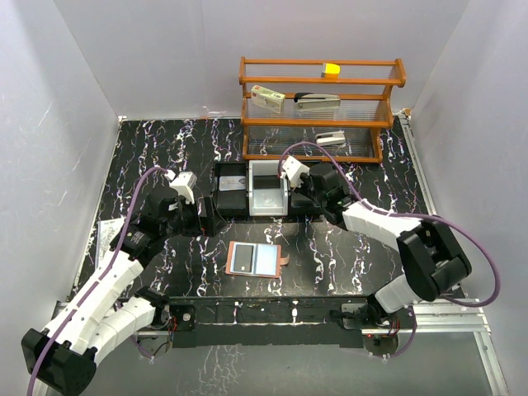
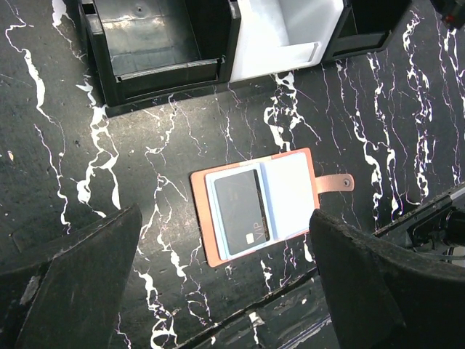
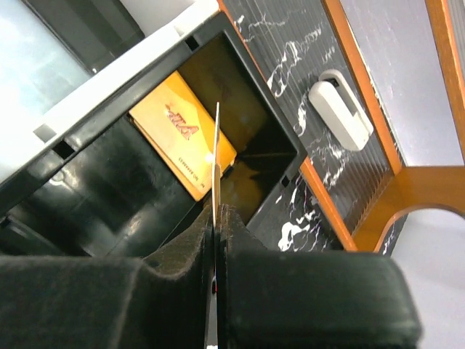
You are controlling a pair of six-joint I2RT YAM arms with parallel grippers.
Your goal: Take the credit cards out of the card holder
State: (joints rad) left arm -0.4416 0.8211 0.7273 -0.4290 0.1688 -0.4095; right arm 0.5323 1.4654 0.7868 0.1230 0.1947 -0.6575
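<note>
- Two arms are on my screens, and only one has something in its grip.
- My right pincer [image 3: 216,216] is clamped narrow on a thin pale card [image 3: 216,149], which I see edge-on, standing up out of the fingers.
- That card hangs over the open mouth of a black tray [image 3: 94,196]. An orange card [image 3: 182,138] with red lettering lies flat on the tray's bottom.
- In the top view this tray is mostly hidden under the right arm, just right of the white tray [image 1: 268,191]. A second black tray [image 1: 231,198] sits against the white one's other side.
- My left pincer [image 2: 225,243] is spread wide with nothing between its padded fingers [image 2: 80,276]. It hovers behind and to the left of the card holder [image 2: 254,207] without touching it.
- The card holder lies open and flat on the marbled black surface [image 1: 355,247], near the front edge between the two arm bases, well apart from the trays.
- Its salmon-brown cover frames a pale blue-grey inside, and the strap tab [image 2: 334,182] sticks out to the right.
- One dark card [image 2: 242,211] sits in the holder's left half, with small pale lettering near one corner. The right half shows only the pale lining.
- Behind the trays stands a wooden rack [image 1: 318,124] with a yellow block [image 1: 331,70] on top and a stapler [image 1: 318,100] on a shelf.
</note>
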